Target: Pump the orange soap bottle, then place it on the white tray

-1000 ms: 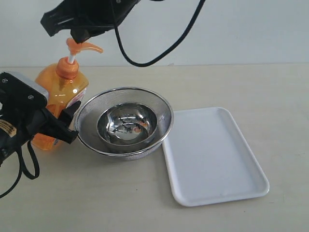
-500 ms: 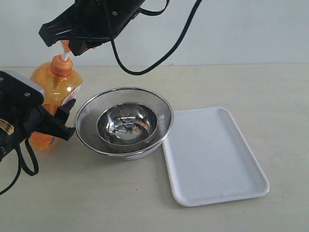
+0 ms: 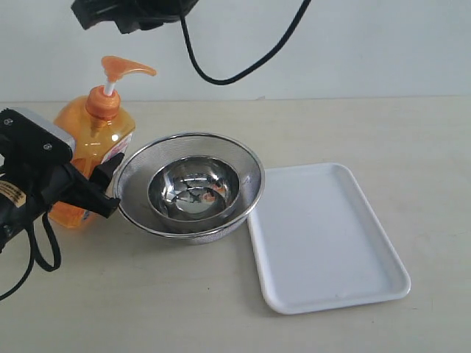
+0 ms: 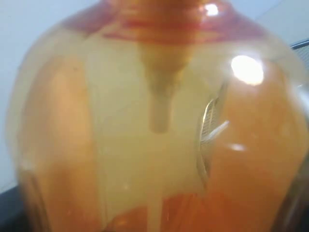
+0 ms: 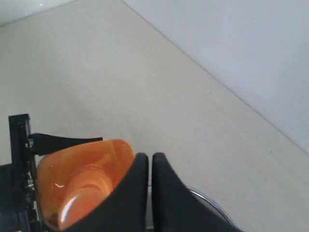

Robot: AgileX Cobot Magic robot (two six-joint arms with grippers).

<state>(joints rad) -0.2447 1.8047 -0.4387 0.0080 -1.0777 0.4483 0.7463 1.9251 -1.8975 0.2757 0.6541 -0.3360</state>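
The orange soap bottle (image 3: 99, 140) stands upright at the table's left, its orange pump head (image 3: 125, 68) up on the white stem. My left gripper (image 3: 103, 187) is shut on the bottle's lower body, one black finger on each side. In the left wrist view the bottle (image 4: 159, 121) fills the frame and the fingers are hidden. High over the pump and clear of it, my right gripper (image 3: 110, 15) is shut and holds nothing; its fingertips (image 5: 150, 157) nearly touch above the bottle (image 5: 82, 179). On the right lies the white tray (image 3: 324, 235) with nothing on it.
A round steel mesh bowl (image 3: 243, 158) with a smaller steel bowl (image 3: 195, 187) inside sits between bottle and tray, touching the tray's left edge. Its rim (image 5: 212, 203) shows in the right wrist view. A black cable (image 3: 257, 62) hangs from the right arm.
Half a second ago my right gripper was pressing the pump head down. It has since risen clear of it, and the pump head has sprung back up. The left gripper keeps its hold.
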